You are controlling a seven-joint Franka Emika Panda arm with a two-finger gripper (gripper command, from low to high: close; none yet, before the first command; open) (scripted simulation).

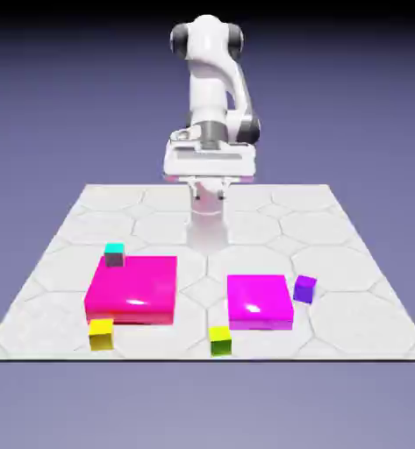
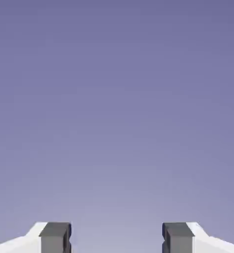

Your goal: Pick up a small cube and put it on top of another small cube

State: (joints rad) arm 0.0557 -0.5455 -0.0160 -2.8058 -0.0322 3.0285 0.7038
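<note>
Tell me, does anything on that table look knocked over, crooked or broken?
Nothing stands out. The two magenta blocks lie flat, the small cubes, including the purple cube, sit upright, and the gripper is open and empty.

Two flat magenta blocks (image 1: 132, 289) (image 1: 260, 301) — yellow cubes (image 1: 101, 333) (image 1: 219, 339) in front, teal-topped cube (image 1: 114, 254) on the left block.

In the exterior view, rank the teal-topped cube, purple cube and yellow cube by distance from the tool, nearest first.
Tool, open and empty, at the table's far edge.
1. Teal-topped cube, at the left magenta block's far corner.
2. Purple cube, right of the right magenta block.
3. Yellow cube, near edge, left.
</note>
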